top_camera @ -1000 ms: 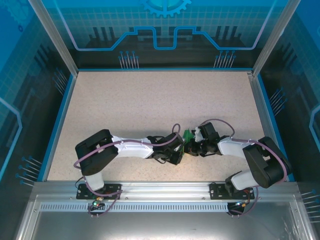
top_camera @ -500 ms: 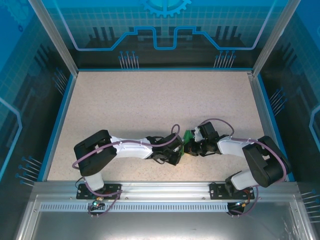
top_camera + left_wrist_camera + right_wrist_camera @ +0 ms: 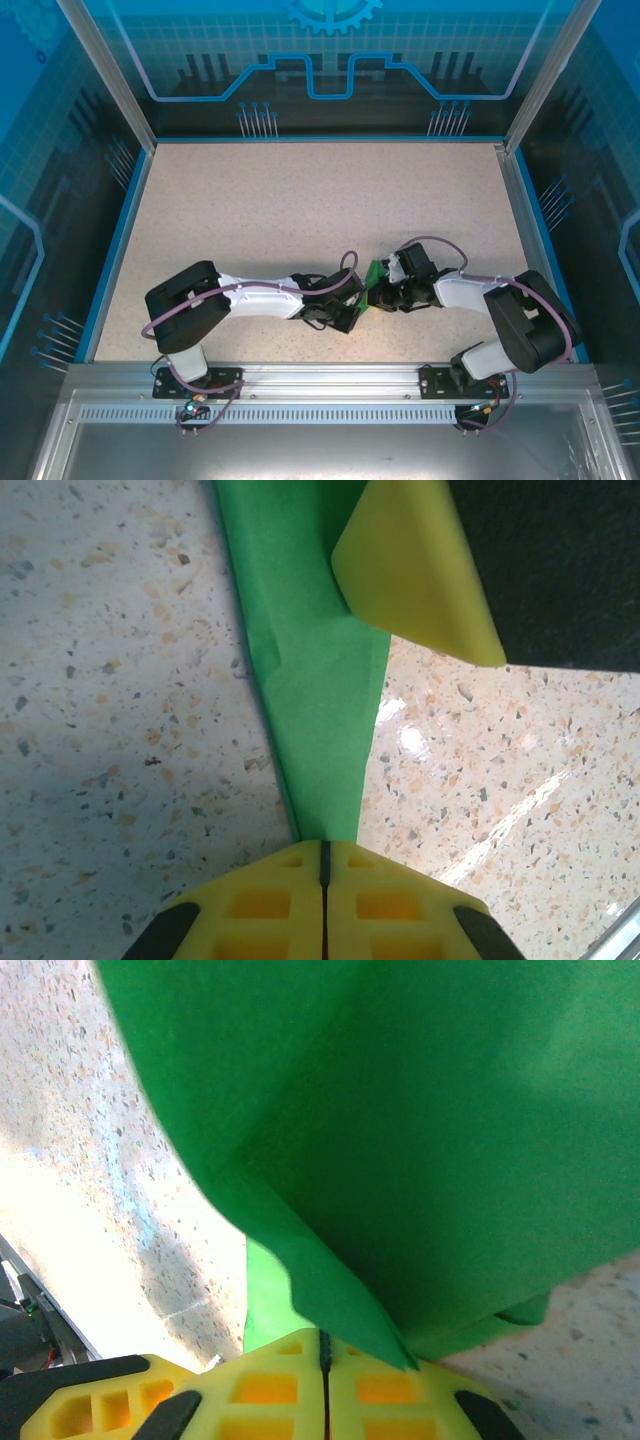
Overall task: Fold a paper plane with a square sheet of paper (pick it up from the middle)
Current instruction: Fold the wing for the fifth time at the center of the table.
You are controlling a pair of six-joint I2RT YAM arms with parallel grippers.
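Observation:
The square sheet of paper (image 3: 375,275) is bright green and folded into layers, held just above the table between my two grippers near the front middle. In the left wrist view the sheet of paper (image 3: 300,650) narrows to a strip that runs into my left gripper (image 3: 323,846), whose yellow jaws are shut on its tip. A yellow finger (image 3: 415,570) of the other gripper presses on the paper's far end. In the right wrist view, the sheet of paper (image 3: 420,1130) spreads wide overhead, and my right gripper (image 3: 323,1342) is shut on a folded corner.
The speckled beige table (image 3: 300,200) stretches away behind the grippers, framed by a blue rim (image 3: 120,230) and glass walls. An aluminium rail (image 3: 320,375) carrying both arm bases lies along the near edge. Both arms (image 3: 260,297) lie low over the front of the table.
The left arm has drawn slightly toward the near left, and the paper between the grippers has shifted a little with it. Both grips stay closed.

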